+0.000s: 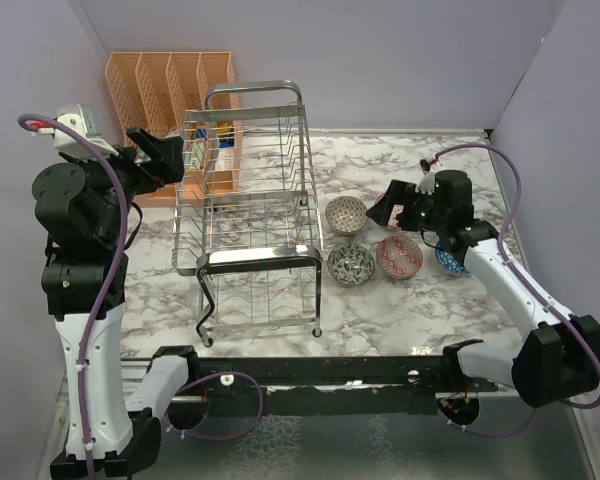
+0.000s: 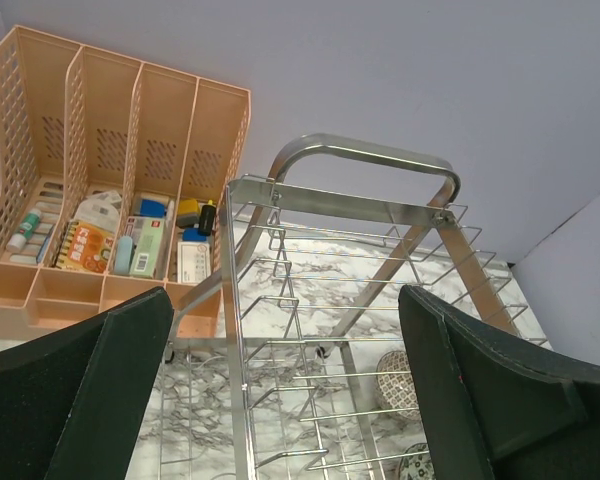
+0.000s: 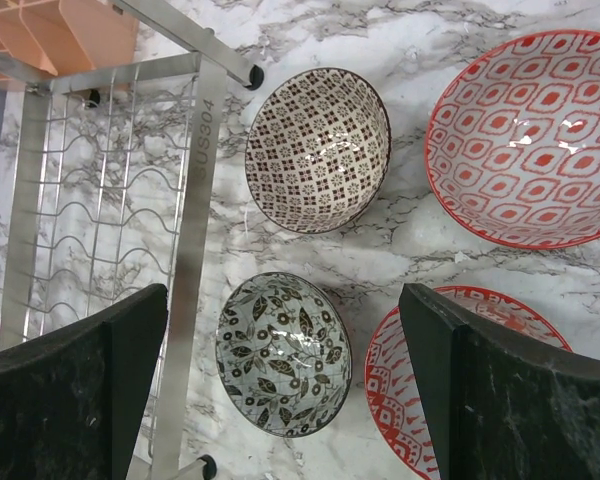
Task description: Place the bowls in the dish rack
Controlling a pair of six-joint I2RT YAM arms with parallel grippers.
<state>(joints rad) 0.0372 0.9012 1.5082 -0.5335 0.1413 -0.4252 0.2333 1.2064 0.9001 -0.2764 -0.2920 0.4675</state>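
The left arm stood folded high, its left gripper [image 2: 285, 300] held with fingers wide apart and aimed over the top of the dish rack [image 1: 255, 190]. Just right of the rack, on the marble table [image 1: 380, 310], sat the bowls: a checked bowl [image 3: 318, 150], a leaf-patterned bowl [image 3: 283, 355] and two red bowls [image 3: 528, 140]. The right arm reached in from the near right edge, the right gripper [image 3: 285, 300] spread apart above them.

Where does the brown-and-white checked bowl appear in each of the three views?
Top external: brown-and-white checked bowl, centre, just right of the dish rack.
Left wrist: lower right, behind the rack's wires.
Right wrist: upper centre, beside the rack's rail.
Shared landmark: the dish rack.
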